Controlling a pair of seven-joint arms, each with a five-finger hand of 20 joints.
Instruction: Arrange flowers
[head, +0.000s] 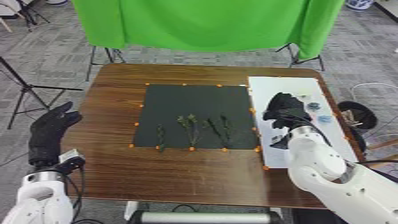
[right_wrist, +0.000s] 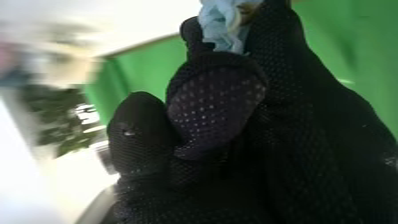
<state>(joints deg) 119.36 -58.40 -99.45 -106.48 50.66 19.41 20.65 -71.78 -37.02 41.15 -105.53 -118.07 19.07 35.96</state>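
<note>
The green stems lie spaced across the near part of the dark mat, presumably to receive blooms. Right of the mat, the right robot hand is clamped on a pale blue flower (probably by the petals themselves). Left of the mat, the left robot hand is relaxed, fingers apart from thumb.

Head view: you look forward and down on the table. Right wrist view: you're close, facing along the right hand. Shared: that hand, green cloth.
</note>
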